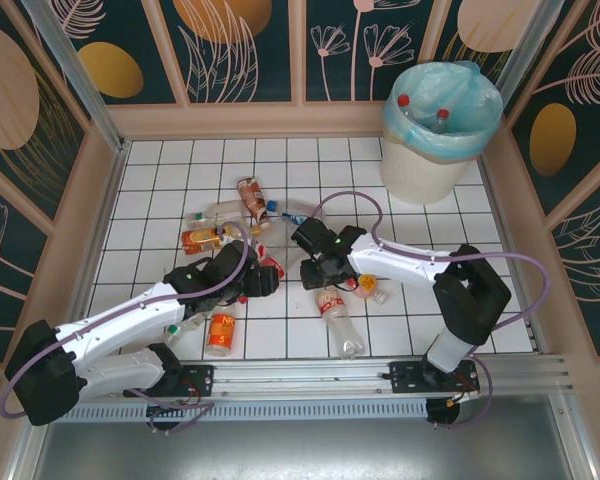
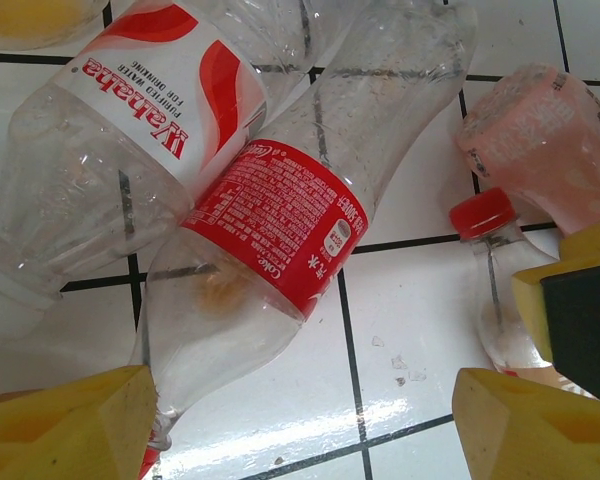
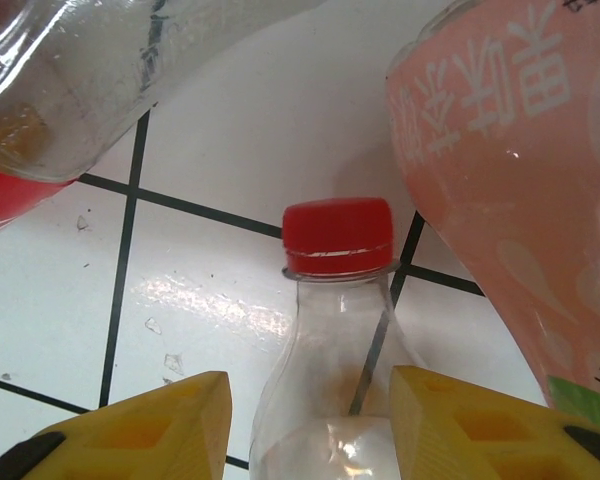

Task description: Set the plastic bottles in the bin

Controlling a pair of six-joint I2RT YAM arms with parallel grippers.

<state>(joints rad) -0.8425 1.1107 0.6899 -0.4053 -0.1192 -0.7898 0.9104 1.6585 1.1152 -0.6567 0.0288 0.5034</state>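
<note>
The bottles (image 1: 342, 322) lie scattered on the white-tiled table (image 1: 440, 300) in front of me. The bin (image 1: 420, 175) stands well apart at the far right corner, with two bottles already in it. My right fingers (image 3: 130, 425) straddle the shoulder of a red-capped bottle (image 3: 337, 235) lying on the tiles. They sit close on both sides, but I cannot tell whether they are pinching it yet. My left fingers (image 2: 70, 425) stand wide open over a Coke bottle (image 2: 270, 230), and its cap end is just beside one finger. These look empty, so I judge them light, thin-walled and slick: squeezed at the belly they will likely buckle or squirt out. The neck under the cap ring looks stiffest, and the labelled waist is a fair second choice. A pink bottle (image 3: 510, 200) crowds the red-capped one on its right and may get dragged along. The Coke bottle leans against a Wahaha bottle (image 2: 130, 120), so lifting it could roll that one. Both wrists work very near each other, and I would watch for them colliding.
</note>
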